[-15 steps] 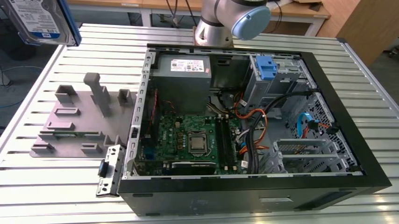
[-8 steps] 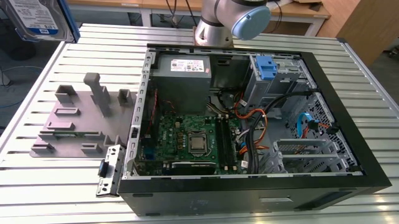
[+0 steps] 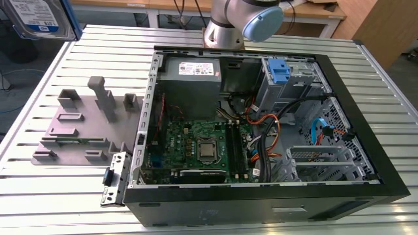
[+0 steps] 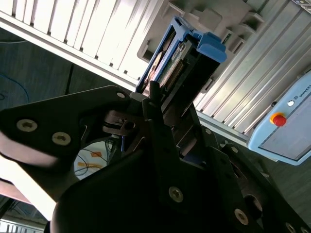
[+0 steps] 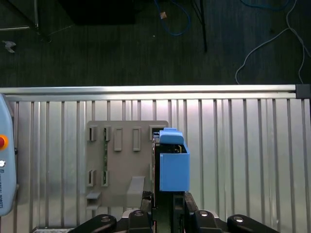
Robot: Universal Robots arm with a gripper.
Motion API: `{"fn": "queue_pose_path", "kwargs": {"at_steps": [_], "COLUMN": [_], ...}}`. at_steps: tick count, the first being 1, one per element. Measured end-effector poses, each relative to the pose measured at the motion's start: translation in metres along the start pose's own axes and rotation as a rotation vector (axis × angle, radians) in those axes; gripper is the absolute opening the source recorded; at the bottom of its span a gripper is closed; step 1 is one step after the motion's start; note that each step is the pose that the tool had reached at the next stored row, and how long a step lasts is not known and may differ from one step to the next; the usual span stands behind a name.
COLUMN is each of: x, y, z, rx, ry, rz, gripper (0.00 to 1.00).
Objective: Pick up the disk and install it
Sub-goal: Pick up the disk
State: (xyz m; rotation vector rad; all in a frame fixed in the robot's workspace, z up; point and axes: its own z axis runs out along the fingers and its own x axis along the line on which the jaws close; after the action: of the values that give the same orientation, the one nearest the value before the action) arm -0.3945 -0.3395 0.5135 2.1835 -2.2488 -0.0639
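Observation:
The disk [image 3: 40, 18] hangs high above the table's far corner at the exterior view's left, showing its silver face, white-and-blue label and blue carrier frame. In both wrist views I see it edge-on, with the blue frame [image 5: 173, 165] standing out from my gripper [image 5: 163, 198]. The gripper [image 4: 163, 99] is shut on the disk [image 4: 181, 56], its black fingers clamped on the two flat faces. The disk is lifted well above the grey fixture plate [image 5: 121, 160].
An open computer case [image 3: 365, 122] lies on the slatted table, with a grey power-supply box [image 3: 191, 73], a motherboard [image 3: 196, 147] and a drive bay with a blue clip [image 3: 279, 71]. The grey fixture plate [image 3: 72, 132] lies beside it. A teach pendant [image 4: 286, 121] sits nearby.

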Motion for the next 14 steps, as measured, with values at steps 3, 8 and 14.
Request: {"fn": "queue_pose_path", "kwargs": {"at_steps": [3,8,14], "x": [-0.0001,-0.0002,-0.0002], "y": [0.0001,0.0003,0.0003], "z": [-0.0042,-0.0082,-0.0084], "rx": [-0.0001,-0.0001,-0.0001], "ry": [0.0001,0.0000,0.0000], "rz": [0.000,0.000,0.000], "gripper": [0.35,0.35,0.35]}}
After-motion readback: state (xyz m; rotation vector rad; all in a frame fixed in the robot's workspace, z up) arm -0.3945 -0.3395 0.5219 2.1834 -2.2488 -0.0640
